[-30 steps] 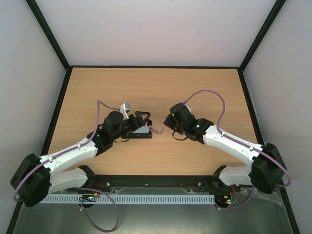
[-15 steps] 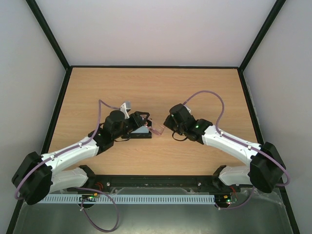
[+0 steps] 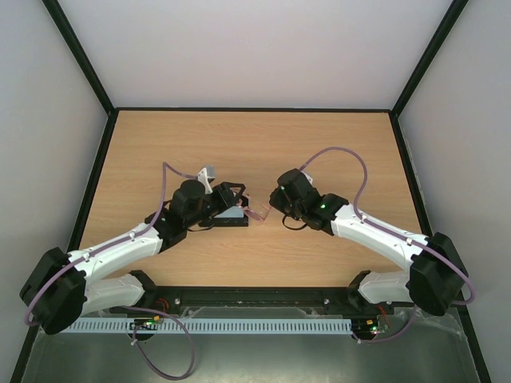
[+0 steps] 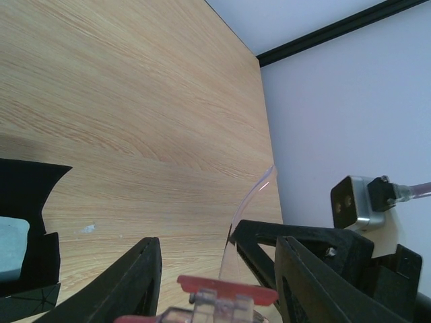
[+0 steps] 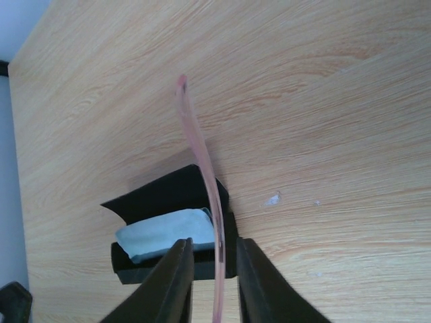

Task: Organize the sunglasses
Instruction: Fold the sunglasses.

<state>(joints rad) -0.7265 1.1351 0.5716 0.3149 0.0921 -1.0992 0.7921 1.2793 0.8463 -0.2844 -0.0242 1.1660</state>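
Note:
The sunglasses (image 3: 256, 212), thin and translucent pink, hang in the air between my two grippers, just right of the open black case (image 3: 230, 221). In the left wrist view their pink hinge end (image 4: 226, 291) spans the gap between the fingers of my left gripper (image 4: 219, 259), which is shut on it. One slim arm (image 4: 257, 195) rises from there. In the right wrist view that arm (image 5: 199, 145) runs between the fingers of my right gripper (image 5: 213, 243). They are narrowly open, with a small gap on each side.
The case lies on the wooden table and holds a light blue cloth (image 5: 165, 233); its lid (image 5: 165, 196) is folded back. The case also shows at the left of the left wrist view (image 4: 27, 192). Black rails edge the table (image 3: 239, 109).
Almost nothing. My right gripper shifted slightly left; the sunglasses stay between the two grippers above the case's right end.

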